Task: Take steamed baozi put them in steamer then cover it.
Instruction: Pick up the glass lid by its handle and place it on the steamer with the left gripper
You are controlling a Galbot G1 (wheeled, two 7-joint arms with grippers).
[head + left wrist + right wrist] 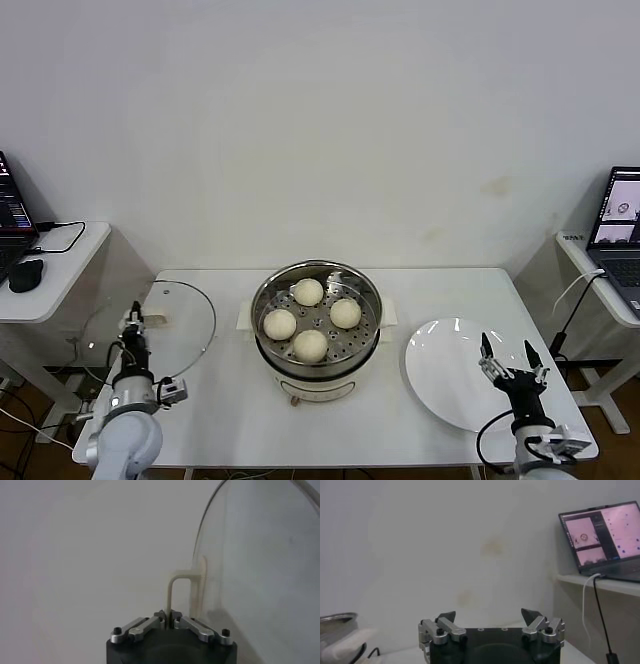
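The steamer (318,374), a shiny steel pot on a cream base, stands open at the table's middle. Several steamed baozi lie on its perforated tray, one at the back (308,291) and one at the front (311,345). The cover (185,315), a clear glass lid, is over the table's left end, tilted on edge. My left gripper (133,322) is shut on its cream handle (172,587), and the glass (260,555) stands beside my left gripper (168,615). My right gripper (508,350) hangs open and empty at the right, over the plate. In its wrist view my right gripper (489,614) holds nothing, with the steamer's rim (337,617) off to the side.
A flat white plate (440,375) lies right of the steamer. A side table (70,265) with a mouse (26,274) and cable stands at the left. Another side table at the right carries a laptop (620,225), with a cable hanging beside it.
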